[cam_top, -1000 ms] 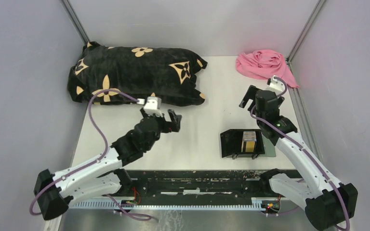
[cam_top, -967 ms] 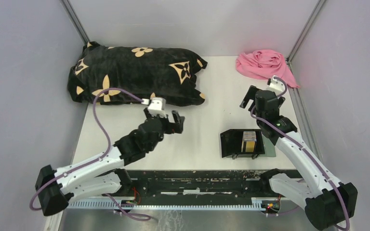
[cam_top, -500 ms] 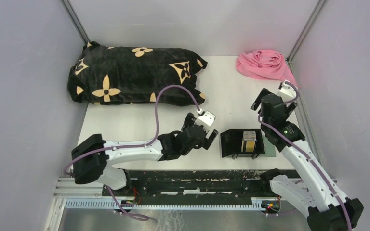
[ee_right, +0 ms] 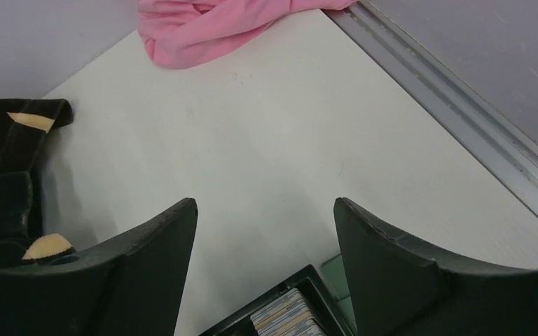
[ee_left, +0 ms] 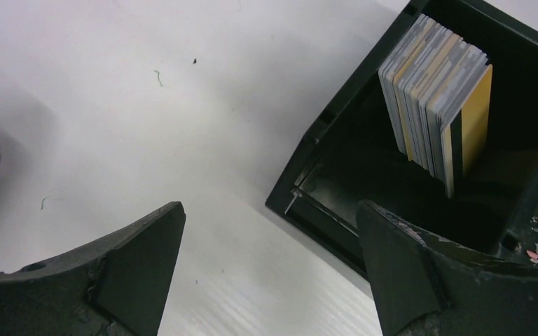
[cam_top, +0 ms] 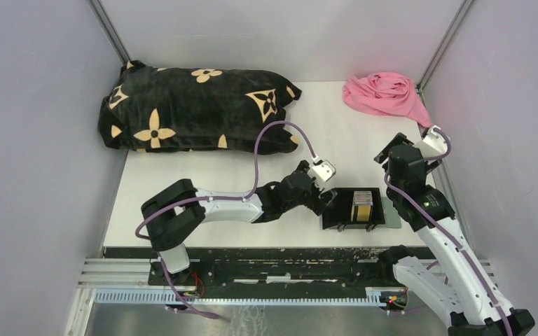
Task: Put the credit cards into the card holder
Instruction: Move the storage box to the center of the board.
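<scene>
The credit cards stand on edge as a small stack inside a black open-topped box; they also show in the left wrist view and at the bottom of the right wrist view. The sage-green card holder lies flat to the right of the box, mostly hidden by the box and the right arm; a corner shows in the right wrist view. My left gripper is open and empty at the box's left wall. My right gripper is open and empty, raised behind the box.
A black pillow with tan flower marks lies at the back left. A pink cloth lies at the back right corner. A metal rail runs along the table's right edge.
My left arm has swung from the table's middle to the right, up to the black box. My right gripper has moved a little right and nearer. Both grippers stay open.
</scene>
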